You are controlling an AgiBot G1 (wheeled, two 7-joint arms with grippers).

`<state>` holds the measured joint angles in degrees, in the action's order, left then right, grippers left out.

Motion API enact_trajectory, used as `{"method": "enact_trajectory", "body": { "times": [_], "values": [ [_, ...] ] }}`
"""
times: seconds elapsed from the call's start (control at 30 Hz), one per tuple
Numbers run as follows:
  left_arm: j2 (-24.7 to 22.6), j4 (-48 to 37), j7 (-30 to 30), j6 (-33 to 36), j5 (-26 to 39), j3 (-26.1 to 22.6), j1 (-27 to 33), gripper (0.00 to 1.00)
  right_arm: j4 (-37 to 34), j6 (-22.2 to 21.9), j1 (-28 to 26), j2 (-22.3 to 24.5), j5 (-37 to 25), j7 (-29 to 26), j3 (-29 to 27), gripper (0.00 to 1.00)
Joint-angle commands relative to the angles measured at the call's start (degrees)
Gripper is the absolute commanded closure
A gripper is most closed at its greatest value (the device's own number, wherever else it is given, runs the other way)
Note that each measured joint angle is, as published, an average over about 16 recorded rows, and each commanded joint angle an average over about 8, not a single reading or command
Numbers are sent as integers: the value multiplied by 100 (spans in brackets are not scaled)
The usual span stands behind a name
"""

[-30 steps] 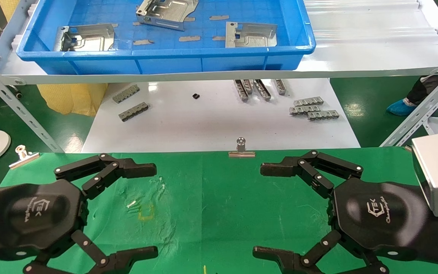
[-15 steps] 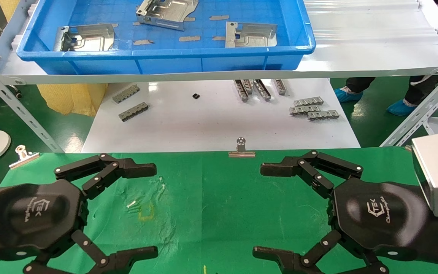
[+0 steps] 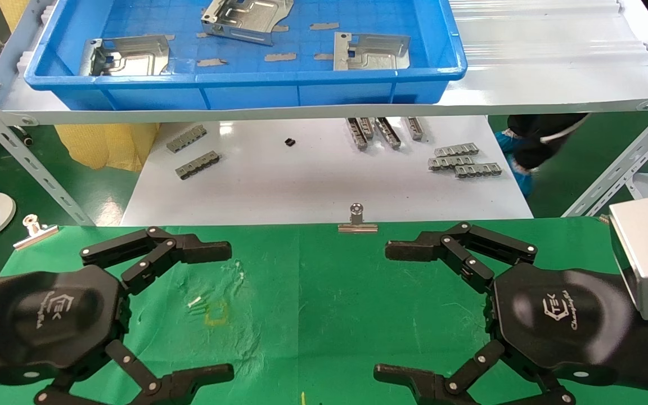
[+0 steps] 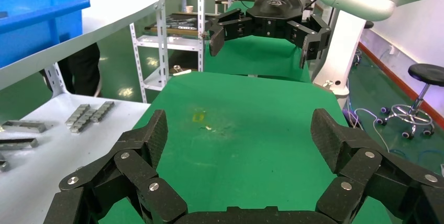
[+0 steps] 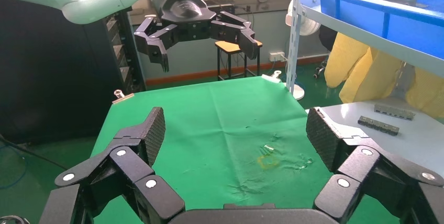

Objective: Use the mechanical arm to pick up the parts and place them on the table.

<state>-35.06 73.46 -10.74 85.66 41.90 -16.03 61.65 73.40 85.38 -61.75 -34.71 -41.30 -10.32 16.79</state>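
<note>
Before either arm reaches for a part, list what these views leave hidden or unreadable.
- Head view: the rear part in the blue tray is cut off by the top edge.
- Head view: the left gripper and right gripper are cropped at the bottom edge; both are open over the green table.
- Wrist views: the tray's wall hides the left part and right part.
- Head view: the small black item on the white tabletop is too small to identify.

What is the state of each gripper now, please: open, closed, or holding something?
Left gripper: open, holding nothing, above the green cloth.
Right gripper: open, holding nothing, above the same cloth.
</note>
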Motion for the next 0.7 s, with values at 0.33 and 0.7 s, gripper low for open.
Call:
{"method": "enact_trajectory", "body": {
  "times": [0.33, 0.7],
  "values": [
    [0, 0, 0, 0, 0, 0, 0, 0, 0, 0, 0, 0, 0, 0, 0, 100],
    [0, 0, 0, 0, 0, 0, 0, 0, 0, 0, 0, 0, 0, 0, 0, 100]
  ]
}}
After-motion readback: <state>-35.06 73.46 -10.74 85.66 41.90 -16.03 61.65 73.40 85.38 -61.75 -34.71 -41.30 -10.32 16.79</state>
